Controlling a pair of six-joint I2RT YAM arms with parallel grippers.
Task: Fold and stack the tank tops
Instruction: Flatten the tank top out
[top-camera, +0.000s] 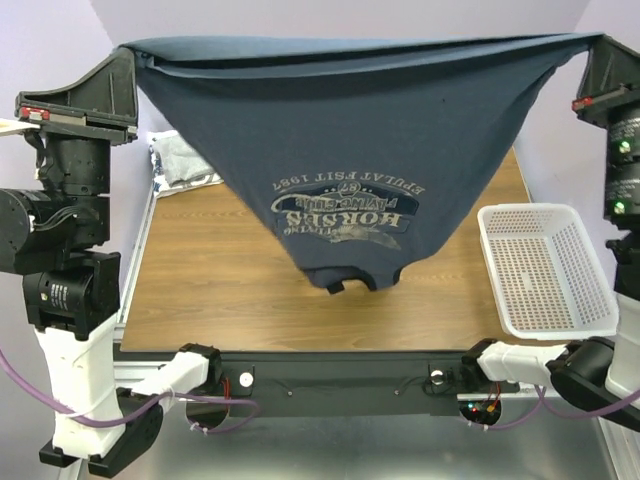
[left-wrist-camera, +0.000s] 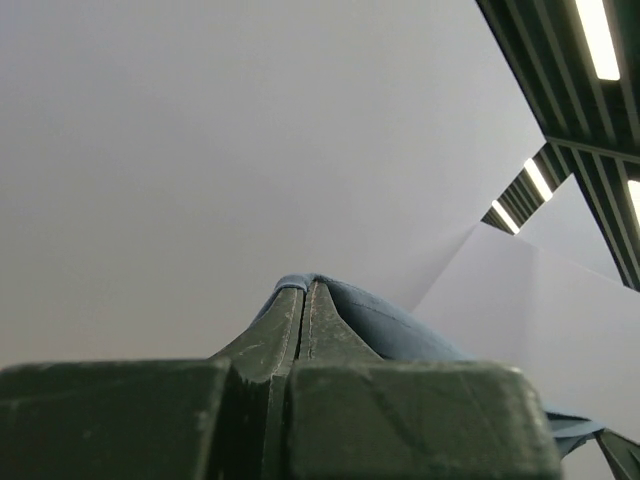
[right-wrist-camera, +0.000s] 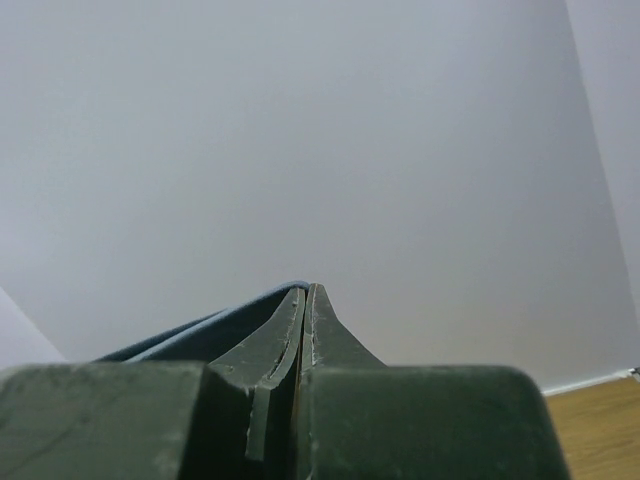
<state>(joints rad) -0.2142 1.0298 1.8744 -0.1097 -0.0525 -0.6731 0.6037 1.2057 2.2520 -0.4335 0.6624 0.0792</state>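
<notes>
The left gripper (top-camera: 133, 55) is clamped on one corner of the blue tank top (top-camera: 340, 130), raised high above the table's (top-camera: 220, 270) left edge. A crumpled light grey top (top-camera: 185, 160) lies at the far left corner. The blue top hangs stretched and upside down, its straps over the table's middle. The right gripper (top-camera: 597, 45) is clamped on its other corner, above the white basket (top-camera: 530, 210) at the right edge.

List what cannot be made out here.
- Top view: the crumpled cloth at the far left of the table is mostly hidden behind the hanging blue tank top; its type is unclear.
- Top view: the smallest lettering in the print is too blurred to read.
- Wrist views: the left gripper and right gripper block all but a sliver of the top.
</notes>
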